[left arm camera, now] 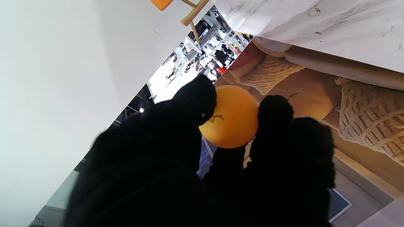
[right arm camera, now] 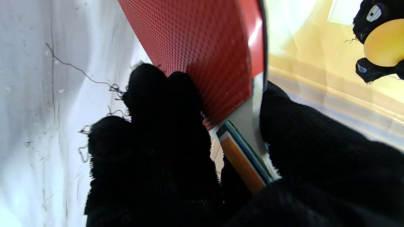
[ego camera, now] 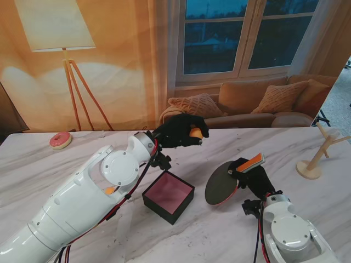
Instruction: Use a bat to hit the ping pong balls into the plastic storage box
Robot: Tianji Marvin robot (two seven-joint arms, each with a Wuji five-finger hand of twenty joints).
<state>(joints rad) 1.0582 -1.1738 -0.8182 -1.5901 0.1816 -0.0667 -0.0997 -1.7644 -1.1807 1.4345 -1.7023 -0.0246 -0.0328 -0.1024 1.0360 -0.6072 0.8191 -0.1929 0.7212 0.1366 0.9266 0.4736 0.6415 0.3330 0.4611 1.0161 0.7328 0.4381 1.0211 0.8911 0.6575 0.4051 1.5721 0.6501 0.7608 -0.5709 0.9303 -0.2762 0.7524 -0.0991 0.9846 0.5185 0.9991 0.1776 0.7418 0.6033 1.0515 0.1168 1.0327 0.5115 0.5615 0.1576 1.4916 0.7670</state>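
I can read no text, label, brand or number anywhere in my views. The orange ping pong ball carries a small dark mark, but it is too blurred to read.

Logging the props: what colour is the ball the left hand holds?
Orange; the ball shows best in the left wrist view.

white marble table with grey veins, running wide across the room. on it, a dark box with a pinkish floor sits near the middle, turned corner-on. far left, a pink donut rests close to the back edge. far right, a small wooden stand with branching pegs is upright, well apart from the box.
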